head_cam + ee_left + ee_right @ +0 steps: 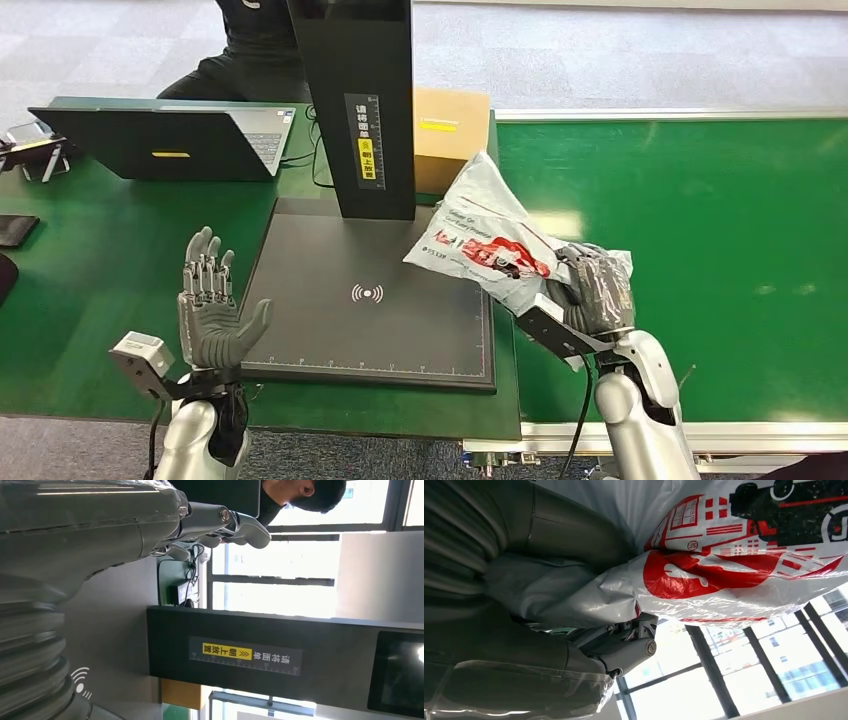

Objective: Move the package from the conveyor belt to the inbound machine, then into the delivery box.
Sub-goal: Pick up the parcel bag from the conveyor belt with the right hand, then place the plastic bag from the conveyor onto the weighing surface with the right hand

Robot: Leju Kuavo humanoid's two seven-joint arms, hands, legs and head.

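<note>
Holding the package (487,243) in our right hand (598,293), fingers closed on one end of the grey mailer, we have it lifted off the conveyor belt (700,220), its free end reaching from that hand over the right side of the inbound machine (370,300). Our left hand (212,305) stands beside the machine's plate, fingers spread, holding nothing. We judge the slick, crumpled plastic could slide from the grip, or the bag could catch the black upright (360,100) just beyond our right hand. As for containers, a cardboard box (450,135) sits behind that upright; we cannot tell what it holds
</note>
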